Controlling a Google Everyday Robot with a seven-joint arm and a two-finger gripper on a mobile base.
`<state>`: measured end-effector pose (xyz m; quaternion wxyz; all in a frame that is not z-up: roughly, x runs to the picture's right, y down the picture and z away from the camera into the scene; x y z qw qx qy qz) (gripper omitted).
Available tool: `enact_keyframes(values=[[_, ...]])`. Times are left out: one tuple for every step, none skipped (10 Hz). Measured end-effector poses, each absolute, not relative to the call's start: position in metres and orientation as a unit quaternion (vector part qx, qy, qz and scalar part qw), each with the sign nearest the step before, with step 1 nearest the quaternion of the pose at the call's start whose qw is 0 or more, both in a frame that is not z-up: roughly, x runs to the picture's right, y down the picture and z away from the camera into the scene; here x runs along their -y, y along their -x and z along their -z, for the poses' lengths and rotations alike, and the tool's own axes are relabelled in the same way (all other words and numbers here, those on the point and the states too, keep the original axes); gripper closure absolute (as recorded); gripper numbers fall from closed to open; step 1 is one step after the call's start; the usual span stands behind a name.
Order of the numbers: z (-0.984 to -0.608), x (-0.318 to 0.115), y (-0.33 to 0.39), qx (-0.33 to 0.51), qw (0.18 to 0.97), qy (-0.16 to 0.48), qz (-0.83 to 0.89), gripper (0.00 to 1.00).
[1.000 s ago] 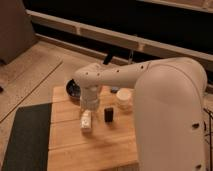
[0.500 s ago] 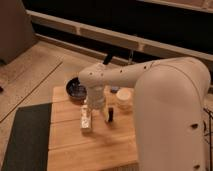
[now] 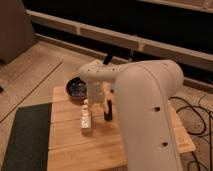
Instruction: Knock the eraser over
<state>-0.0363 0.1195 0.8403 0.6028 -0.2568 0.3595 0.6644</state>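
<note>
The eraser is a small black block standing upright on the wooden table, near its middle. My gripper hangs down from the big white arm, just left of the eraser and very close to it. I cannot tell whether it touches the eraser. The gripper holds nothing that I can see.
A longer white oblong block with markings lies left of the gripper. A black bowl sits at the table's back left. A dark mat lies on the floor to the left. Cables lie on the floor to the right.
The gripper has moved a little to the right, from above the white block toward the eraser. The eraser still stands in the same place.
</note>
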Motion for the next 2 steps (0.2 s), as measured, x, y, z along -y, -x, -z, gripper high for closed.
enact_keyframes(values=[[-0.849,-0.108,0.035,-0.348,0.614,0.246,-0.664,0.35],[-0.856,-0.079,0.041,-0.311,0.641,0.223,-0.665,0.35]])
